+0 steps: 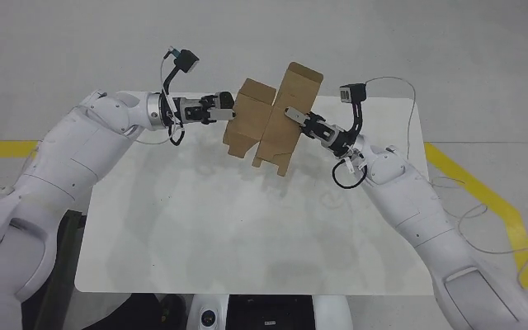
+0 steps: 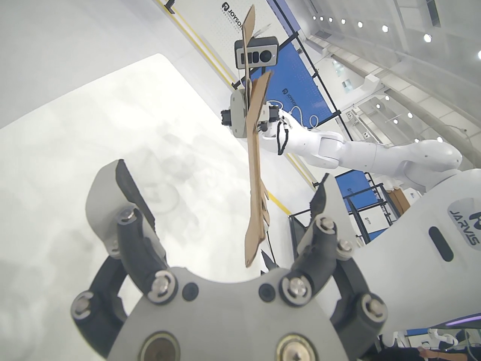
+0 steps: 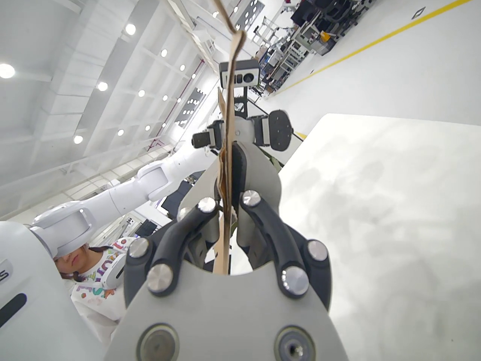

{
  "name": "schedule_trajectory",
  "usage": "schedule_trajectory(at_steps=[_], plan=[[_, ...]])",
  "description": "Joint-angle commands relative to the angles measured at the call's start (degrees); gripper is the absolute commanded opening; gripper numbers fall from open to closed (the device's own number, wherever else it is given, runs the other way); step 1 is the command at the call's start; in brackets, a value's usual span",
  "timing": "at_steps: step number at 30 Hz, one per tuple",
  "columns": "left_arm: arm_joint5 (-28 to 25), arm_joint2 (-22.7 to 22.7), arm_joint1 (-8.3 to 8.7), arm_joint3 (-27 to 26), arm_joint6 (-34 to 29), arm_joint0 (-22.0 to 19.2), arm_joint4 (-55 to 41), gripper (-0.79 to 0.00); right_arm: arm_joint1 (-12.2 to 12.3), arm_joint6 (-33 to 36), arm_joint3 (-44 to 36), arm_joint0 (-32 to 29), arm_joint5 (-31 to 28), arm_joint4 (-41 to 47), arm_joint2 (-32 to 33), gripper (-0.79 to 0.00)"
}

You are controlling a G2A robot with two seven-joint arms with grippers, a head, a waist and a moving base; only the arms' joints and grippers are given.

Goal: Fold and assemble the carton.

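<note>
Careful, only your right gripper [image 3: 225,163] pinches the carton [image 1: 272,124] while your left gripper [image 2: 221,178] stands open around its edge, so it may twist or slip loose.

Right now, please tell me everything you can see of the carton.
The carton is plain brown cardboard, collapsed nearly flat, with creased panels and loose end flaps. It is held in the air above the white table. The right claw is shut on one side; the opposite side lies inside the open left claw, apparently untouched.
</note>
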Motion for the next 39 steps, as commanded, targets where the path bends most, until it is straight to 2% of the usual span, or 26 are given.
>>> schedule_trajectory(at_steps=[1,9,10,12,13,16,21,31,32,33,39], plan=[[0.0,-0.4,0.13,-0.8,0.0,0.8,0.0,0.000,0.0,-0.9,-0.6,-0.6,0.4,-0.8,0.7,-0.785],[2.5,-1.8,0.50,-3.5,-2.4,3.7,-2.3,0.000,-0.4,-2.3,-0.9,-2.1,1.1,-1.7,2.2,-0.785],[2.9,-2.0,0.56,-3.9,-2.8,4.0,-2.5,-0.055,-0.4,-2.5,-0.8,-2.2,1.0,-1.8,2.3,-0.785],[3.7,-2.4,0.67,-4.5,-3.7,4.6,-3.2,-0.360,-0.6,-2.7,-0.4,-2.3,0.9,-2.1,2.6,-0.785],[4.0,-2.6,0.72,-4.7,-4.0,4.8,-3.3,-0.422,-0.6,-2.7,-0.2,-2.3,0.8,-2.2,2.7,-0.785],[5.0,-3.3,0.77,-5.2,-5.0,5.4,-3.8,-0.508,-0.8,-2.7,0.0,-2.5,0.7,-2.3,3.0,-0.785],[6.5,-4.7,0.69,-6.0,-6.4,6.2,-4.8,-0.770,-1.1,-2.8,0.7,-2.8,0.5,-2.6,3.7,-0.785],[8.1,-7.1,0.25,-5.5,-8.1,7.2,-4.9,-0.785,-1.6,-2.1,0.6,-3.1,0.4,-3.6,4.8,-0.785],[8.3,-7.3,0.18,-5.4,-8.3,7.3,-4.9,-0.785,-1.7,-2.0,0.6,-3.1,0.4,-3.7,4.8,-0.548],[8.5,-7.5,0.10,-5.3,-8.5,7.4,-5.0,-0.785,-1.7,-1.8,0.5,-3.1,0.4,-3.7,4.9,0.000],[10.6,-8.8,-0.26,-3.5,-10.6,7.1,-4.7,-0.785,-1.4,0.4,1.0,-3.3,-0.5,-3.6,6.7,0.000]])
